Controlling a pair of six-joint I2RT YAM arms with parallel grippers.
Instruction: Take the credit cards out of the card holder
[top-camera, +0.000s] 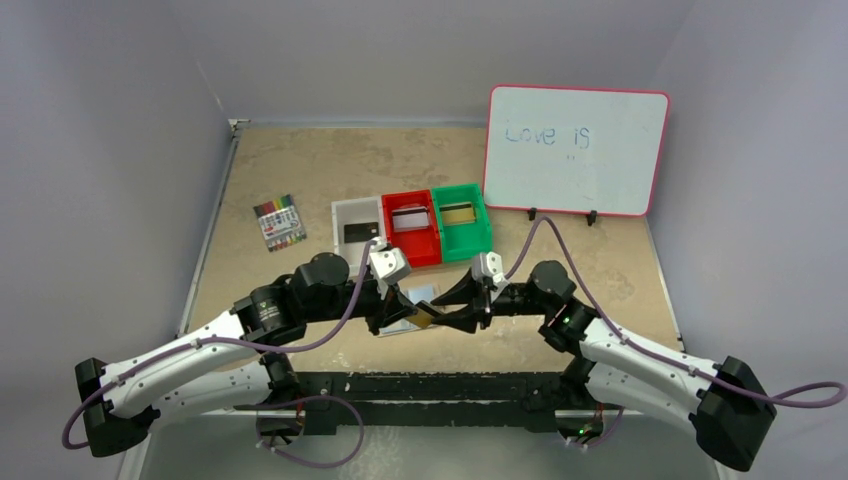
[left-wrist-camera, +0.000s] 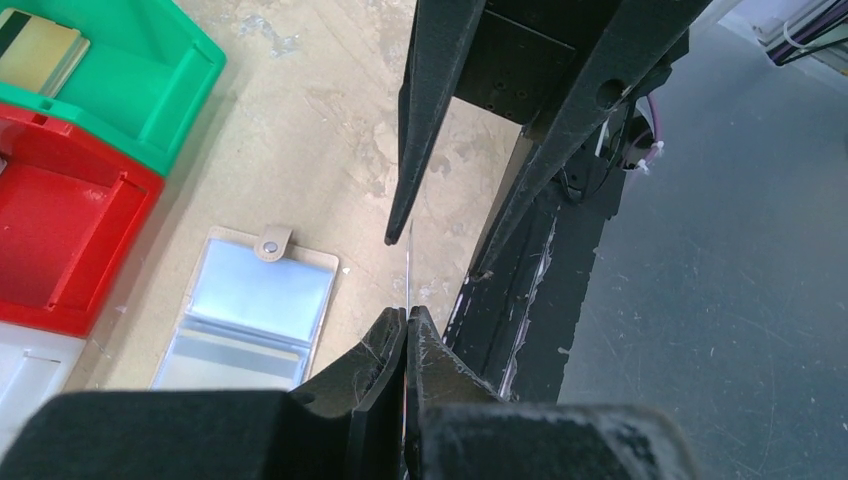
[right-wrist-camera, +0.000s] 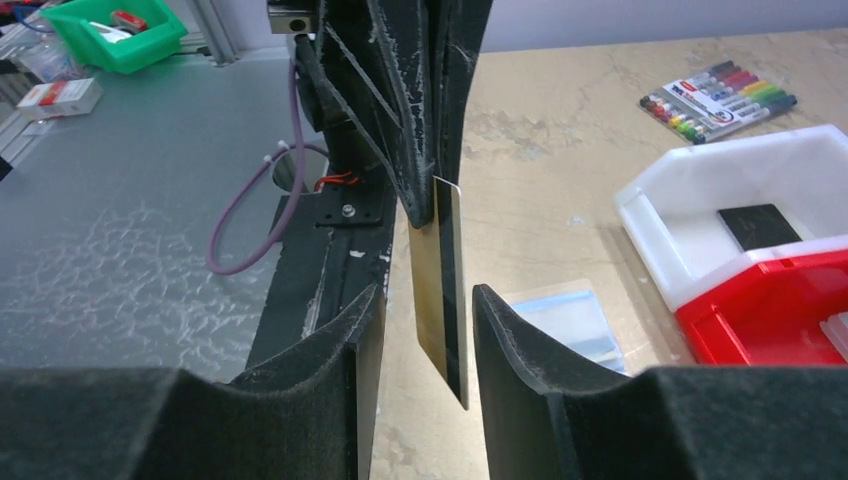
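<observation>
A gold credit card (right-wrist-camera: 440, 280) with a dark stripe hangs upright above the table, and my left gripper (left-wrist-camera: 408, 315) is shut on its edge. From the left wrist the card (left-wrist-camera: 410, 265) shows only as a thin line. My right gripper (right-wrist-camera: 428, 295) is open, with one finger on each side of the card and a gap on both sides. The two grippers meet over the table's near middle, at the card (top-camera: 424, 318). The card holder (left-wrist-camera: 255, 310) lies open and flat below them, pale blue side up, snap tab at its right edge.
Behind the holder stand a white bin (top-camera: 345, 215) with a black card (top-camera: 358, 232), a red bin (top-camera: 425, 250) with a silver card (top-camera: 410, 218), and a green bin (top-camera: 480, 235) with a gold card (top-camera: 459, 213). A marker pack (top-camera: 279, 222) lies left; a whiteboard (top-camera: 575, 150) stands back right.
</observation>
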